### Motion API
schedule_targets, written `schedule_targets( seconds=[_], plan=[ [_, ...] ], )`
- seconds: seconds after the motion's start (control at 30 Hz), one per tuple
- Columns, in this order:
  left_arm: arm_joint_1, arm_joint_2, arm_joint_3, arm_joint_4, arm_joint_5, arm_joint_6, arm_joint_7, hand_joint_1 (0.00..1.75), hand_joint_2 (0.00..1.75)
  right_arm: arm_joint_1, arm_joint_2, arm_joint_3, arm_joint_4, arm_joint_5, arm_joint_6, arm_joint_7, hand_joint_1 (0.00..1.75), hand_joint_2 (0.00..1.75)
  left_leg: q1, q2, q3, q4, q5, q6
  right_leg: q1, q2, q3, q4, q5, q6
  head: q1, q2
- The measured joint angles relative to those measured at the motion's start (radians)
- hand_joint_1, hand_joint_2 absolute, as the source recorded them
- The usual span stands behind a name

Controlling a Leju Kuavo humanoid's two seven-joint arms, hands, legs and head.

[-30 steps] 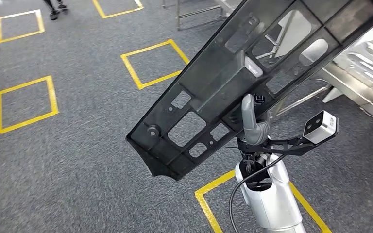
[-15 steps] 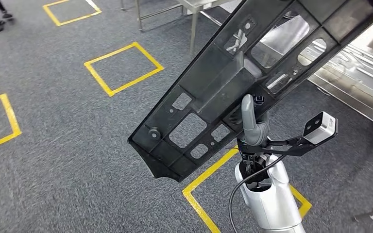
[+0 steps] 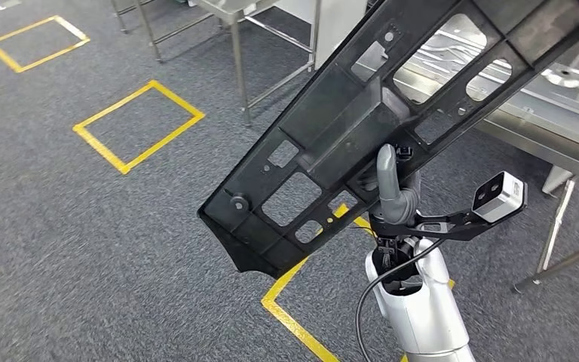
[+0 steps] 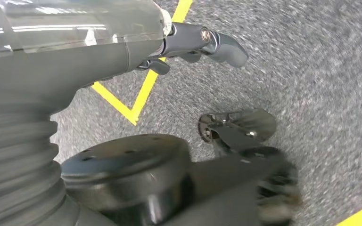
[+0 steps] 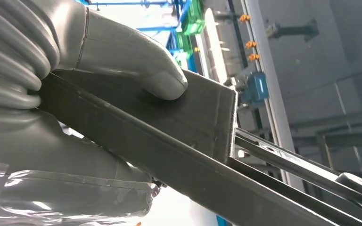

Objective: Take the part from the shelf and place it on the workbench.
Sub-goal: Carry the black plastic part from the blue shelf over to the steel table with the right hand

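1. The right robot hand [image 3: 393, 188] grips the part [image 3: 392, 113], a long black plastic panel with cut-outs, thumb pressed on its flat face.
2. The panel runs up and away from that robot hand, tilted, well above the grey carpet [image 3: 83, 226].
3. The left robot hand [image 4: 193, 44] hangs by the floor, fingers open, holding nothing.
4. The steel worktop [image 3: 550, 113] stands ahead and right of the right robot hand.
5. Carry steadily; keep the far end clear of the worktop's edge and legs; lower it flat.
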Motion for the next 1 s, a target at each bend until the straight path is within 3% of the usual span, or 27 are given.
schedule_targets(
  seconds=[0.03, 0.07, 0.1, 0.13, 0.2, 0.27, 0.33, 0.37, 0.43, 0.5, 0.57, 0.6, 0.63, 0.7, 0.77, 0.87, 0.93, 1.0],
  plan=[
    [0.003, 0.0, 0.0, 0.0, 0.0, 0.0, 0.0, 0.0, 1.75, 0.001, 0.001, 0.0, 0.001, 0.0, 0.001, 0.0, 1.75, 1.75, 0.0, -0.006, -0.033, 0.059, -0.017, -0.002, 0.0, 0.015, 0.0, 0.001, -0.001, -0.001, 0.0, 0.0],
    [0.006, 0.0, 0.0, 0.0, 0.001, 0.0, 0.0, 0.0, 1.75, 0.003, 0.001, 0.0, 0.002, 0.0, 0.002, 0.001, 1.75, 1.75, 0.001, -0.009, -0.054, 0.089, -0.017, -0.003, 0.001, 0.031, 0.0, 0.003, -0.001, -0.001, 0.0, 0.0],
    [0.007, 0.0, 0.0, 0.0, 0.001, 0.0, 0.0, 0.0, 1.75, 0.004, 0.0, 0.0, 0.002, 0.0, 0.003, 0.001, 1.75, 1.75, 0.002, -0.01, -0.057, 0.08, 0.005, -0.003, 0.0, 0.047, 0.001, 0.005, -0.002, 0.0, 0.0, 0.0],
    [0.006, 0.0, 0.0, 0.0, 0.001, 0.001, -0.001, 0.0, 1.75, 0.005, 0.001, 0.0, 0.003, 0.0, 0.004, 0.001, 1.75, 1.75, 0.003, -0.015, -0.042, 0.033, 0.042, -0.003, 0.0, 0.062, 0.001, 0.008, -0.004, 0.002, 0.0, 0.0],
    [0.005, 0.001, 0.0, 0.0, 0.001, 0.001, -0.001, 0.0, 1.75, 0.005, 0.001, 0.0, 0.003, 0.0, 0.005, 0.001, 1.75, 1.75, 0.009, -0.06, 0.011, -0.102, 0.111, -0.001, -0.002, 0.091, -0.001, 0.017, -0.01, 0.01, 0.0, 0.0],
    [0.005, 0.001, 0.0, 0.0, 0.001, 0.001, -0.002, 0.0, 1.75, 0.004, 0.001, 0.0, 0.002, 0.0, 0.006, 0.002, 1.75, 1.75, 0.013, -0.101, 0.041, -0.171, 0.129, 0.005, -0.005, 0.114, -0.009, 0.025, -0.012, 0.021, 0.0, 0.0],
    [0.003, 0.001, 0.0, 0.0, 0.0, 0.001, -0.002, 0.0, 1.75, 0.005, 0.002, 0.0, 0.002, 0.0, 0.006, 0.002, 1.75, 1.75, 0.011, -0.092, 0.045, -0.178, 0.128, 0.016, -0.01, 0.138, -0.017, 0.024, -0.008, 0.036, 0.0, 0.0],
    [0.002, 0.001, 0.0, 0.0, 0.0, 0.001, -0.002, 0.0, 1.75, 0.006, 0.001, 0.0, 0.002, 0.0, 0.007, 0.002, 1.75, 1.75, 0.011, -0.08, 0.047, -0.182, 0.13, 0.022, -0.01, 0.136, -0.02, 0.027, -0.01, 0.041, 0.0, 0.0],
    [0.0, 0.002, 0.0, 0.0, -0.001, 0.001, -0.003, 0.0, 1.75, 0.005, 0.001, -0.001, 0.001, -0.001, 0.007, 0.002, 1.75, 1.75, 0.012, -0.053, 0.052, -0.192, 0.134, 0.034, -0.008, 0.087, -0.046, 0.077, -0.04, 0.05, 0.0, 0.0],
    [0.002, 0.002, 0.0, 0.0, -0.001, 0.0, -0.004, 0.0, 1.75, 0.005, 0.001, -0.001, 0.001, -0.002, 0.007, 0.002, 1.75, 1.75, 0.008, -0.025, 0.054, -0.195, 0.133, 0.04, -0.007, 0.022, -0.108, 0.202, -0.1, 0.056, 0.001, 0.0],
    [0.005, 0.002, 0.0, 0.0, -0.002, -0.001, -0.004, 0.0, 1.75, 0.008, 0.0, -0.001, 0.002, -0.003, 0.007, 0.002, 1.75, 1.75, 0.005, 0.005, 0.055, -0.194, 0.129, 0.041, -0.01, 0.0, -0.162, 0.302, -0.13, 0.059, 0.0, 0.0],
    [0.005, 0.002, 0.0, 0.0, -0.002, 0.0, -0.003, 0.0, 1.75, 0.009, 0.0, -0.001, 0.002, -0.003, 0.008, 0.002, 1.75, 1.75, 0.005, 0.02, 0.056, -0.194, 0.127, 0.041, -0.011, -0.004, -0.162, 0.3, -0.119, 0.06, 0.0, 0.0],
    [0.004, 0.002, 0.0, 0.0, -0.003, 0.0, -0.002, 0.0, 1.75, 0.009, 0.0, -0.001, 0.002, -0.004, 0.008, 0.002, 1.75, 1.75, 0.004, 0.033, 0.059, -0.194, 0.125, 0.04, -0.011, -0.01, -0.14, 0.258, -0.091, 0.058, 0.0, 0.0],
    [0.002, 0.002, 0.0, 0.0, -0.005, 0.0, -0.001, 0.0, 1.75, 0.008, 0.0, -0.001, 0.002, -0.005, 0.008, 0.002, 1.75, 1.75, 0.002, 0.057, 0.067, -0.194, 0.118, 0.034, -0.005, -0.045, -0.061, 0.113, -0.029, 0.051, 0.0, 0.0],
    [0.001, 0.002, 0.0, 0.0, -0.005, 0.0, 0.0, 0.0, 1.75, 0.007, 0.0, -0.001, 0.002, -0.006, 0.009, 0.001, 1.75, 1.75, -0.001, 0.076, 0.075, -0.194, 0.111, 0.025, 0.005, -0.072, -0.014, 0.026, -0.007, 0.039, 0.0, 0.0],
    [-0.003, 0.002, 0.0, 0.0, -0.006, 0.0, 0.002, 0.0, 1.75, 0.007, -0.002, -0.004, 0.002, -0.007, 0.01, 0.0, 1.75, 1.75, -0.002, 0.098, 0.087, -0.197, 0.102, 0.009, 0.007, -0.045, -0.01, 0.013, -0.009, 0.023, 0.0, 0.0],
    [-0.007, 0.002, -0.001, 0.0, -0.007, 0.0, 0.002, 0.0, 1.75, 0.006, -0.002, -0.005, 0.002, -0.008, 0.011, 0.0, 1.75, 1.75, 0.001, 0.062, 0.077, -0.161, 0.076, -0.001, 0.0, -0.023, -0.002, 0.005, -0.005, 0.013, 0.0, 0.0],
    [-0.006, 0.002, -0.001, 0.0, -0.007, 0.0, 0.002, 0.0, 1.75, 0.005, -0.002, -0.006, 0.002, -0.009, 0.012, 0.0, 1.75, 1.75, 0.004, 0.009, 0.021, -0.045, 0.019, -0.006, -0.003, 0.0, 0.002, 0.002, -0.005, 0.005, 0.0, 0.0]
  ],
)
